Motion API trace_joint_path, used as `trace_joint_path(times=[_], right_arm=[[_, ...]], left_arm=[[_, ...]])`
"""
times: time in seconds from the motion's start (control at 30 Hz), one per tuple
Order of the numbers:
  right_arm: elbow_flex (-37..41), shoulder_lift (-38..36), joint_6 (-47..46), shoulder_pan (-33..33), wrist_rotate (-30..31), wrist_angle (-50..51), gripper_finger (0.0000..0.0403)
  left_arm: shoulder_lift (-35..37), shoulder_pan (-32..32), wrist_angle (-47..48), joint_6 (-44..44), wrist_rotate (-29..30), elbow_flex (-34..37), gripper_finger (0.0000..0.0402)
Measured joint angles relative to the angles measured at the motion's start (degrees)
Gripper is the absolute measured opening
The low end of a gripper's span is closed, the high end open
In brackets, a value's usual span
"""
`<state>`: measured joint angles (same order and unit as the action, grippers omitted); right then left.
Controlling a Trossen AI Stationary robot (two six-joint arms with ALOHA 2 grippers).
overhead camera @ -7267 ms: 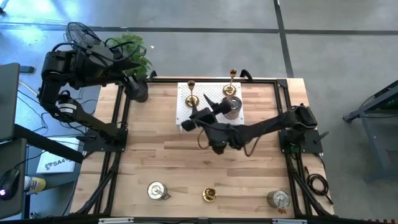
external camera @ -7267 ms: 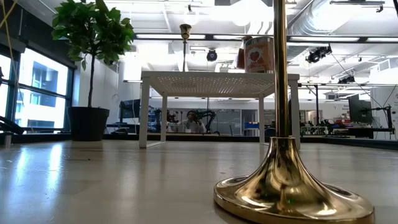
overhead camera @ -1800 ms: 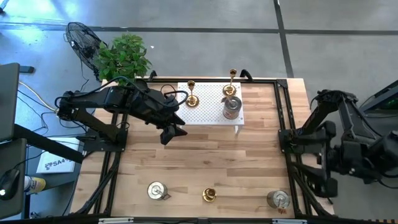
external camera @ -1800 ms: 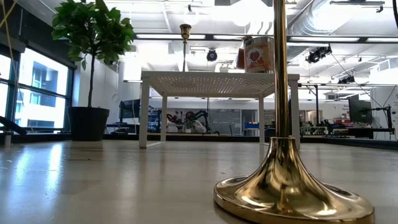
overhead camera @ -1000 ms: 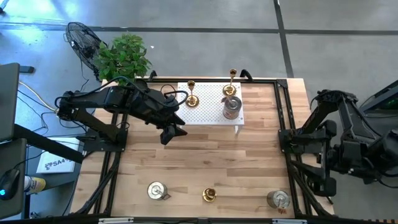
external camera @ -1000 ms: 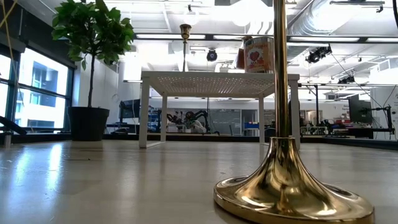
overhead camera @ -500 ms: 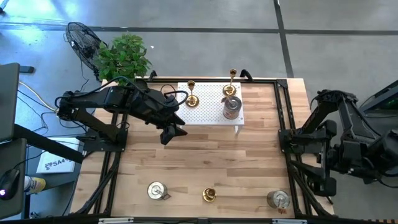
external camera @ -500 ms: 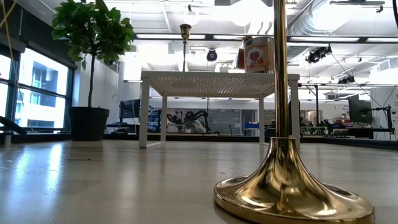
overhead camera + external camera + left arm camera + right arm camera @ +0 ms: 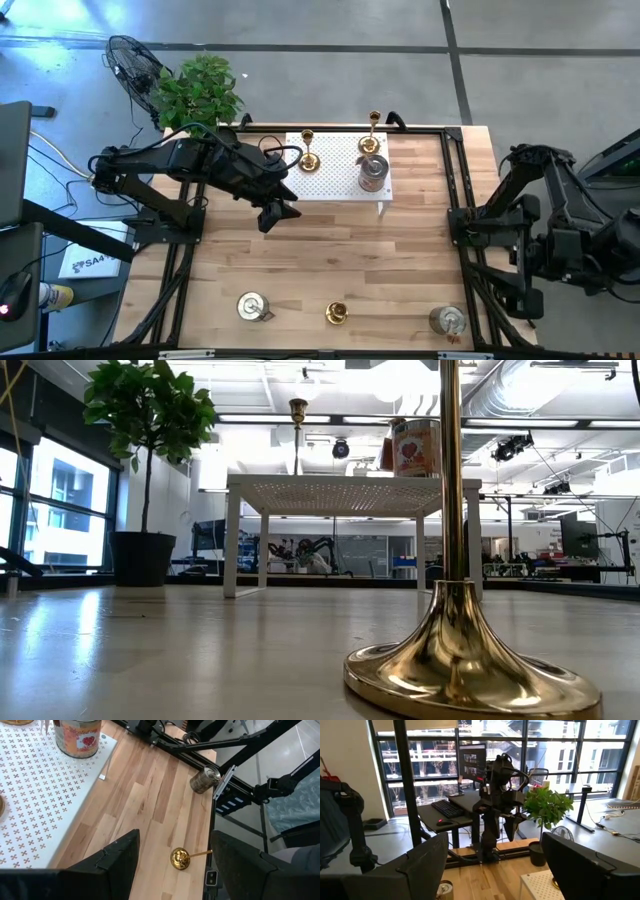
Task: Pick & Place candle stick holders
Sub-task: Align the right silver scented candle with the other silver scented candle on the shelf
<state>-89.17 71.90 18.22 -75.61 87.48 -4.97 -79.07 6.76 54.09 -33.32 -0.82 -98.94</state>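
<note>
A small white perforated table (image 9: 335,178) stands at the far middle. On it stand two gold candle stick holders (image 9: 308,155) (image 9: 371,145) and a silver-grey tin can. Along the near edge stand a silver-grey tin can, a gold candle stick holder and another silver-grey can (image 9: 448,320). My left gripper (image 9: 272,214) (image 9: 174,845) hangs open above the wood, just left of the white table. My right gripper (image 9: 495,857) is open too; its arm (image 9: 550,235) is folded up beyond the table's right edge.
A potted plant (image 9: 200,90) in a black pot (image 9: 140,558) stands at the far left corner. A black frame (image 9: 455,180) runs along the table's sides. Bare wood (image 9: 330,250) lies between the white table and the near row of things.
</note>
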Motion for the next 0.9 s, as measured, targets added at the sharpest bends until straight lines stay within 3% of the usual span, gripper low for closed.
trace_joint_path(times=[0.37, 0.57, 0.9], right_arm=[[0.00, 0.00, -0.39, 0.00, 0.38, 0.00, 0.0314], [-0.02, 0.24, -3.21, -0.02, -4.51, -0.02, 0.0314], [-0.02, 1.74, -4.92, 1.81, -0.58, 0.46, 0.0329]], left_arm=[[0.00, 0.00, 0.00, -0.02, 0.00, 0.00, 0.0241], [0.00, 0.01, 0.00, -0.01, 0.00, 0.00, 0.0241], [0.00, 0.02, -0.01, -0.02, 0.00, 0.00, 0.0241]])
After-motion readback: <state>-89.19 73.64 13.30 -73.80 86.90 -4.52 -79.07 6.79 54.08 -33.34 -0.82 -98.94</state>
